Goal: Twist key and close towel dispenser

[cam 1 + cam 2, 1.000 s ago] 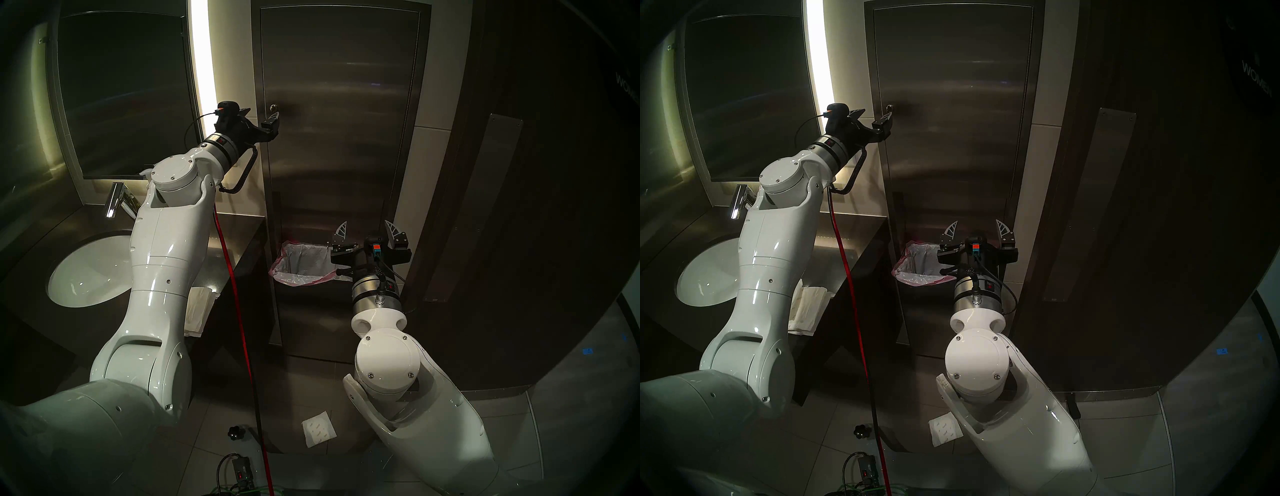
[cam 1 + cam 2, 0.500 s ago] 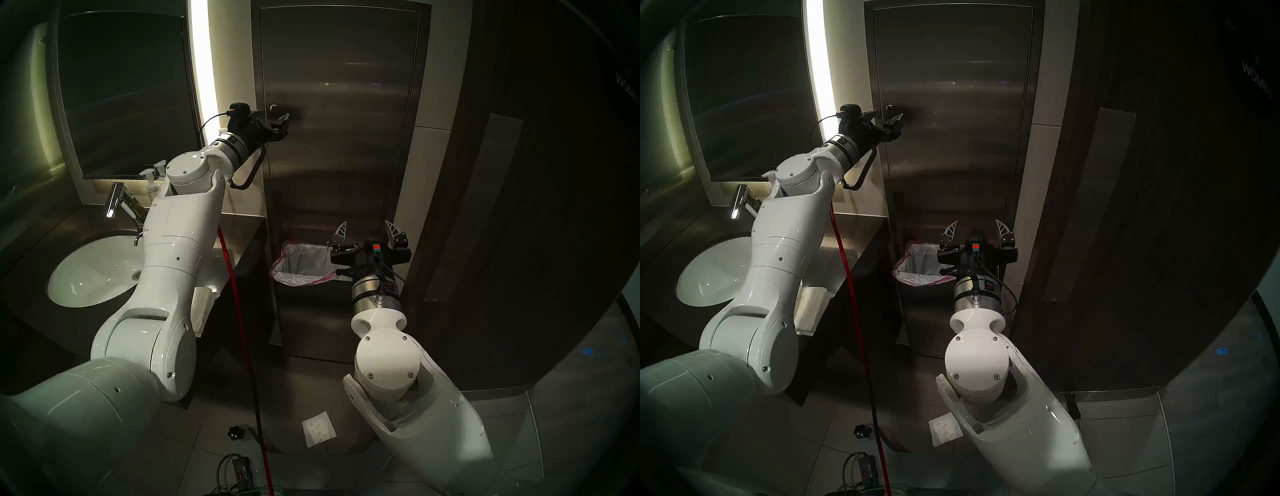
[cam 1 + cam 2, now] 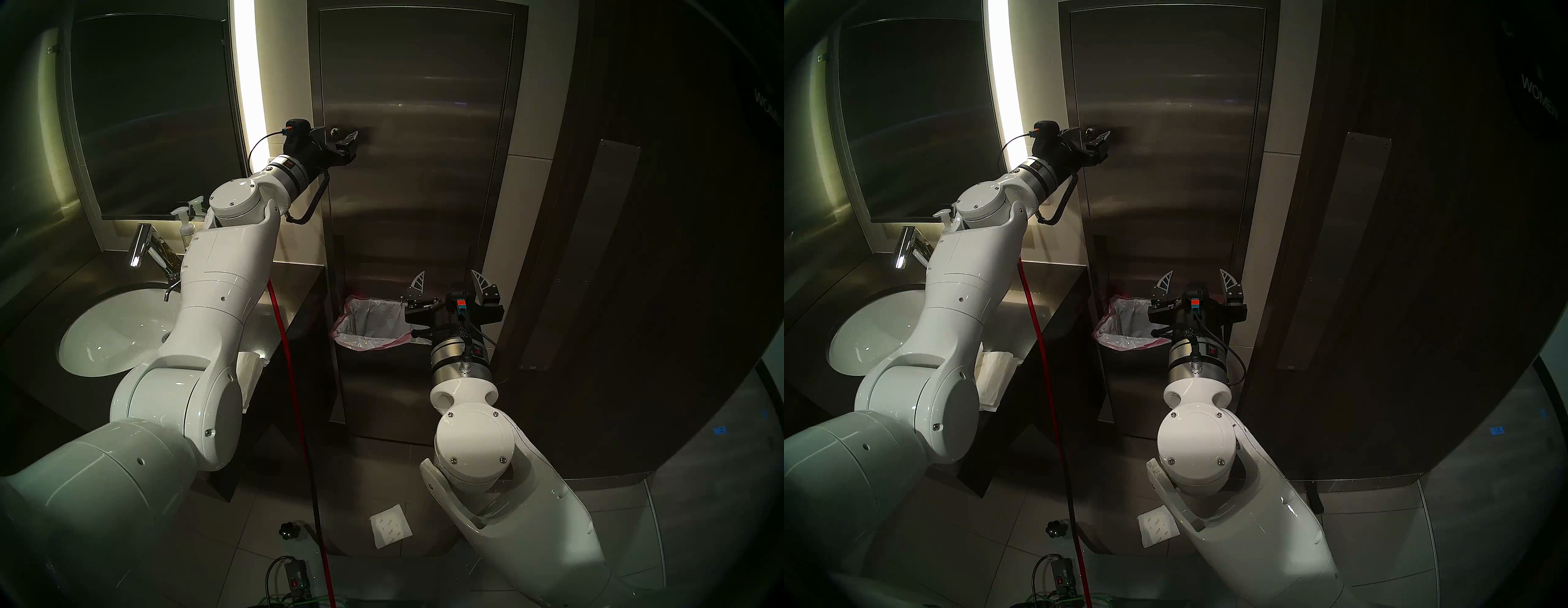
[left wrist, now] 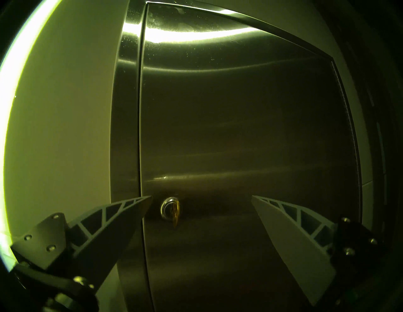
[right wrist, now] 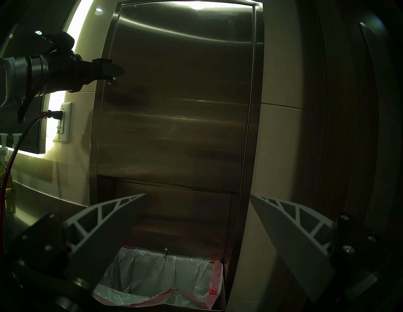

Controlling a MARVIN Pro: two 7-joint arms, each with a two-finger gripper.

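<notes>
Left gripper (image 4: 201, 197) advanced toward the towel dispenser (image 3: 415, 178), fingers spread wide and empty, straddling the brass key (image 4: 175, 214) seated in its round lock (image 4: 169, 208) at the door's left edge. Right gripper (image 3: 451, 283) unmoved, wide open, empty, above the pink-edged bin liner (image 3: 365, 327).

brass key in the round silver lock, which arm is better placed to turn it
Left. The open left gripper already frames the brass key on the steel towel dispenser; the right gripper hangs lower, by the pink-edged bin liner.

Key (image 4: 175, 214) sits in the lock (image 4: 168, 208) at dispenser (image 3: 415, 178) door's left edge; left gripper (image 4: 201, 199) straddles it, liner (image 3: 369, 325) below, sink (image 3: 114, 331) left.
</notes>
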